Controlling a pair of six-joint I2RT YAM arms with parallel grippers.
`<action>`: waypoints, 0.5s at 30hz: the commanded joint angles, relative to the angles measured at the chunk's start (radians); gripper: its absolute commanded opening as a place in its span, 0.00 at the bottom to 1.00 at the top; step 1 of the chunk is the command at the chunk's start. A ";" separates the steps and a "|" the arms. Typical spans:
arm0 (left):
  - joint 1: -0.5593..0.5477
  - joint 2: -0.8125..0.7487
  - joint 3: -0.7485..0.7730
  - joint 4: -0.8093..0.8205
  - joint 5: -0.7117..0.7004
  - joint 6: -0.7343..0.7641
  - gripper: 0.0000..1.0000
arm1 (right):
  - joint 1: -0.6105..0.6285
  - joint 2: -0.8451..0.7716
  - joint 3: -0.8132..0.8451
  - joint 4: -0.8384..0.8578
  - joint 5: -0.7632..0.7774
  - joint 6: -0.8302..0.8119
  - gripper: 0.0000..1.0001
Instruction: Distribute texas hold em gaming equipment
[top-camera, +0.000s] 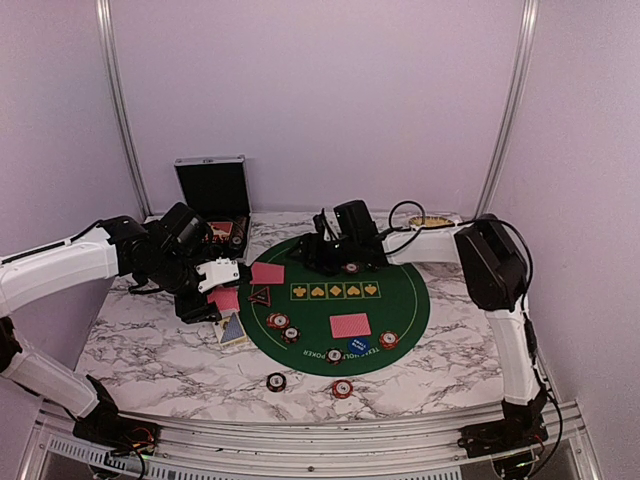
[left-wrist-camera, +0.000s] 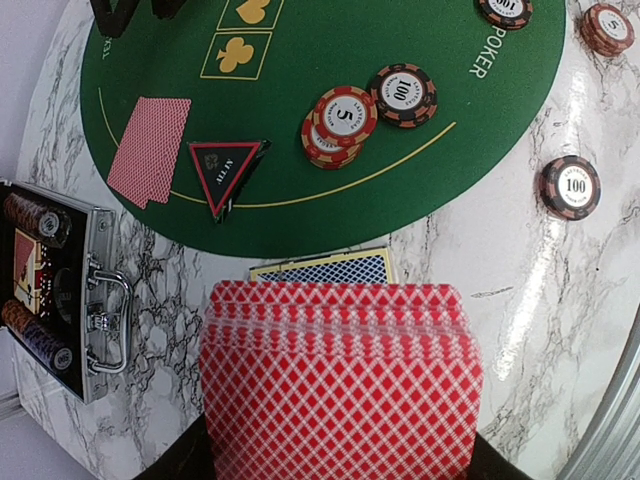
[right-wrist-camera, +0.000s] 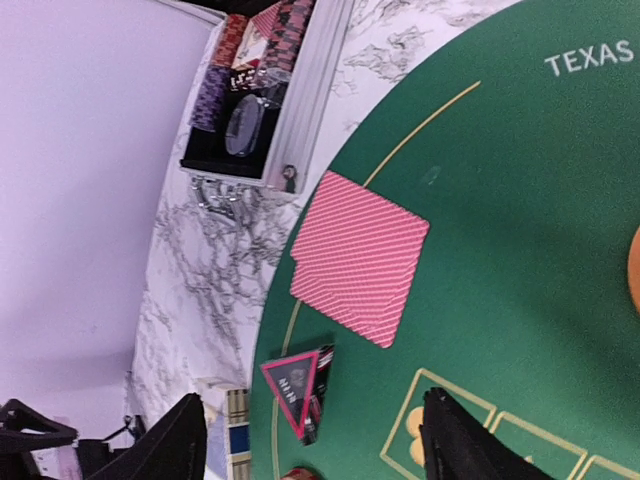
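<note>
My left gripper (top-camera: 212, 292) is shut on a deck of red-backed cards (left-wrist-camera: 340, 380), held over the marble left of the green mat (top-camera: 400, 300). My right gripper (right-wrist-camera: 315, 445) stands open and empty above the mat's far left part, its dark fingers (right-wrist-camera: 170, 445) spread wide. Below it lie a pink-backed card pair (right-wrist-camera: 360, 255) and the dark triangular marker (right-wrist-camera: 300, 385). A second card pair (top-camera: 350, 325) lies near the mat's front beside a blue button (top-camera: 359, 345). Chip stacks (left-wrist-camera: 340, 120) sit on the mat, and other chips (top-camera: 276, 381) lie on the marble.
The black hinged case (top-camera: 212, 195) stands open at the back left with chips inside. A blue-backed card box (left-wrist-camera: 320, 268) lies on the marble below the held deck. An orange disc (right-wrist-camera: 635, 270) shows at the right wrist view's edge. A metal rail runs along the near edge.
</note>
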 joint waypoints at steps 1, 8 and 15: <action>0.005 -0.015 0.040 -0.021 0.012 -0.009 0.00 | 0.050 -0.106 -0.109 0.147 -0.092 0.047 0.76; 0.005 0.000 0.063 -0.022 0.022 -0.006 0.00 | 0.143 -0.174 -0.235 0.351 -0.250 0.169 0.87; 0.005 0.015 0.076 -0.022 0.027 -0.004 0.00 | 0.198 -0.181 -0.278 0.473 -0.299 0.253 0.89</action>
